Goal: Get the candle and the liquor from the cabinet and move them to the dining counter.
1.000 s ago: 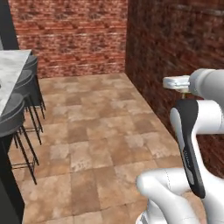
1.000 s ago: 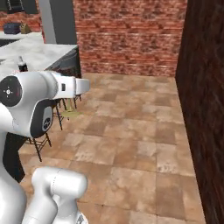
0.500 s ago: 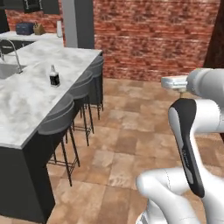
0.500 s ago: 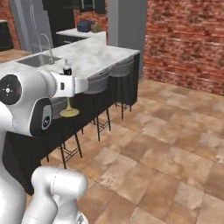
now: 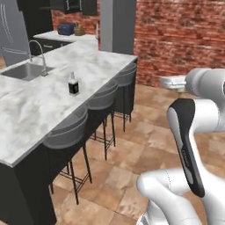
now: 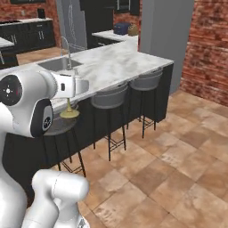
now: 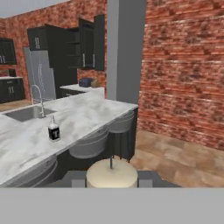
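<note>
Hand view: the gripper (image 7: 112, 178) is clamped on the candle (image 7: 112, 173); the liquor (image 5: 74, 84) already stands on the dining counter (image 5: 39, 105), near the sink (image 5: 25, 71). By my judgement half is done; the candle must yet be set down there.

Flat, even light fills the kitchen, with no glare anywhere. No shadows show under the stools (image 5: 70, 136) at lower left. Everything looks slightly blurred and coarse, edges undistorted.
</note>
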